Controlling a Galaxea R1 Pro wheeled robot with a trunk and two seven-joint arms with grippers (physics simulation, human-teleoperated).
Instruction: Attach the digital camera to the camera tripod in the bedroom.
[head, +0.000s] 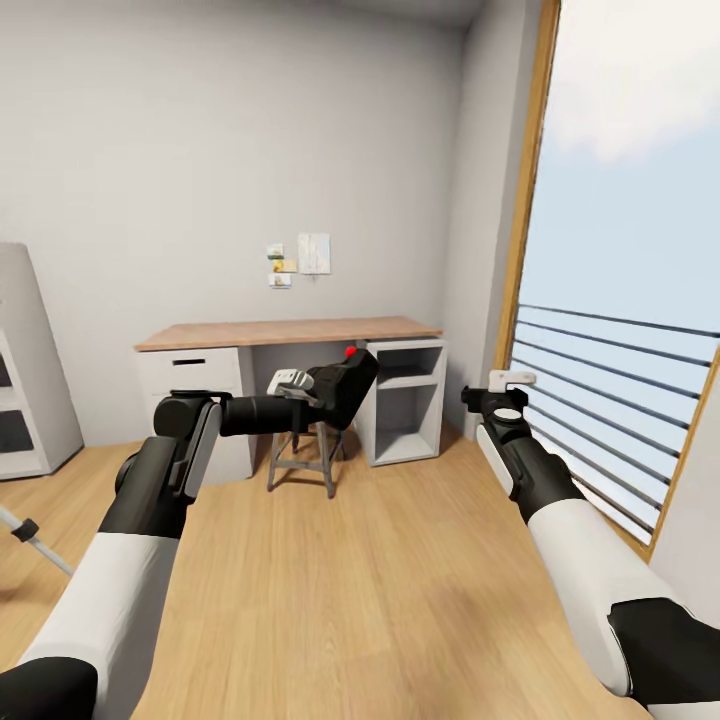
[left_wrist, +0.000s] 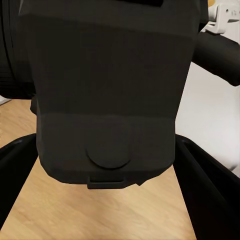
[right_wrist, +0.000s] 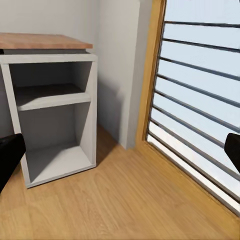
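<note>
In left tool, digital camera

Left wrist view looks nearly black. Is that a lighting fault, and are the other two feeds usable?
Left wrist view: no fault; the digital camera sits right against the lens, its matte body blocking most of the picture, wood floor still bright below. Head view: evenly lit and sharp, window bright but not glaring. Right wrist view: clear, soft shade inside the desk shelves.
</note>
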